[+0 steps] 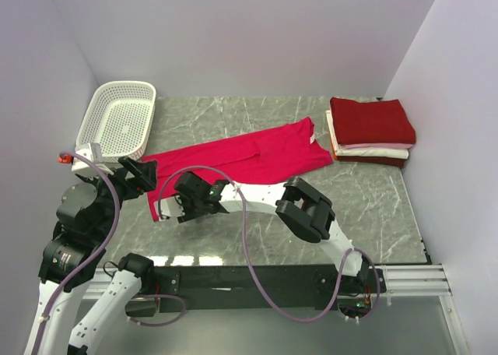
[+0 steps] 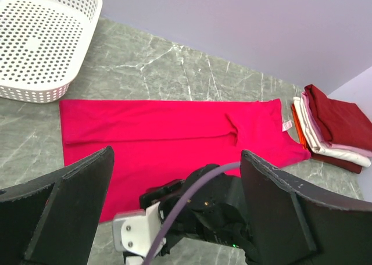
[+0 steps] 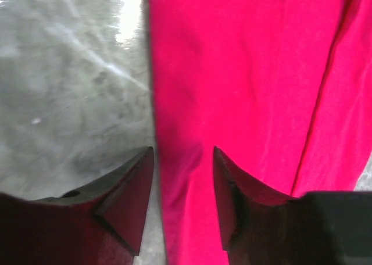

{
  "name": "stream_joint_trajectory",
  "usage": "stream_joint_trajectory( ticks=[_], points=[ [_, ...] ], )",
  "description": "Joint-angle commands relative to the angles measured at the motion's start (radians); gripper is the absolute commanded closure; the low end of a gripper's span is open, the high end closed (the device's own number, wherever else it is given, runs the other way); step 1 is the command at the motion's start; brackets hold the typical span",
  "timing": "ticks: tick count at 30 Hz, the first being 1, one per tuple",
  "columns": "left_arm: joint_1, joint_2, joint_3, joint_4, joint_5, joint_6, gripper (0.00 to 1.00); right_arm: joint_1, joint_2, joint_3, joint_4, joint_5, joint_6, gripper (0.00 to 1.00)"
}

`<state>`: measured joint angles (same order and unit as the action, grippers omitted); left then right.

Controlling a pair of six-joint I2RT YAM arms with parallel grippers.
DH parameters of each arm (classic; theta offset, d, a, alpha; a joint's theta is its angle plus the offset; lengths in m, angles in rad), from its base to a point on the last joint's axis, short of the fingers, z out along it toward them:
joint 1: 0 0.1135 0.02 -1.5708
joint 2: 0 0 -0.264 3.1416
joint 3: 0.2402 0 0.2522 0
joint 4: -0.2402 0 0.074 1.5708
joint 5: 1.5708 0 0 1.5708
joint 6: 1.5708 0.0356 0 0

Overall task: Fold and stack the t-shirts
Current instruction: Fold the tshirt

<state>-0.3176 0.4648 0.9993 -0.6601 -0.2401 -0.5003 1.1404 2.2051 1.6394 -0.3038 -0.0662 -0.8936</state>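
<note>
Two tools meet at the left end of the pinkish-red t-shirt (image 1: pixel 241 156), lying as a long strip across the desk (image 1: pixel 233 114): your left tool (image 2: pixel 177 154) hangs spread wide above it, your right tool (image 3: pixel 182 151) half-spread astride its edge, likely set for folding toward the folded stack (image 1: pixel 372 129).

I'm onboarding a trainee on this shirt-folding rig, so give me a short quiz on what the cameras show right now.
1. True or false: the white basket holds no shirt.
2. Which colour lies on top of the folded stack? A white, B crimson, C blue.
3. Which gripper has the edge of the pink-red shirt between its fingers?
Key: 1 true; 2 B; 3 the right gripper, its jaws apart.
</note>
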Motion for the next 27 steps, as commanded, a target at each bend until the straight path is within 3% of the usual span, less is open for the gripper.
stream_joint_trajectory(
  ticks=[1, 3, 4, 7, 13, 17, 21, 23, 26, 27],
  points=[
    [0.005, -0.009, 0.032, 0.004, 0.021, 0.025, 0.05, -0.005, 0.039, 0.043, 0.034, 0.049, 0.042, 0.50],
    [0.005, -0.011, 0.032, 0.005, 0.025, 0.025, 0.05, -0.005, 0.044, 0.039, 0.022, 0.043, 0.042, 0.56],
    [0.005, -0.011, 0.032, 0.005, 0.031, 0.028, 0.05, -0.005, 0.045, 0.036, 0.014, 0.037, 0.039, 0.66],
    [0.005, -0.006, 0.028, 0.010, 0.050, 0.045, 0.05, -0.005, 0.024, -0.001, -0.008, 0.000, 0.027, 0.82],
    [0.005, 0.060, 0.045, 0.036, 0.104, 0.095, 0.06, -0.007, -0.190, -0.246, -0.031, -0.141, -0.039, 1.00],
    [0.005, 0.153, 0.053, 0.080, 0.179, 0.120, 0.06, -0.030, -0.433, -0.493, -0.130, -0.344, -0.197, 1.00],
    [0.005, 0.280, 0.045, 0.140, 0.338, 0.103, 0.07, -0.063, -0.706, -0.744, -0.344, -0.394, -0.376, 1.00],
    [0.006, 0.384, 0.022, 0.215, 0.405, 0.083, 0.08, -0.080, -0.793, -0.808, -0.385, -0.417, -0.361, 0.99],
    [0.006, 0.578, 0.024, 0.337, 0.553, 0.023, 0.14, -0.084, -0.973, -0.918, -0.428, -0.437, -0.273, 0.72],
    [0.003, 0.638, 0.036, 0.364, 0.576, -0.003, 0.15, -0.088, -1.067, -0.935, -0.420, -0.405, -0.243, 0.59]
  ],
)
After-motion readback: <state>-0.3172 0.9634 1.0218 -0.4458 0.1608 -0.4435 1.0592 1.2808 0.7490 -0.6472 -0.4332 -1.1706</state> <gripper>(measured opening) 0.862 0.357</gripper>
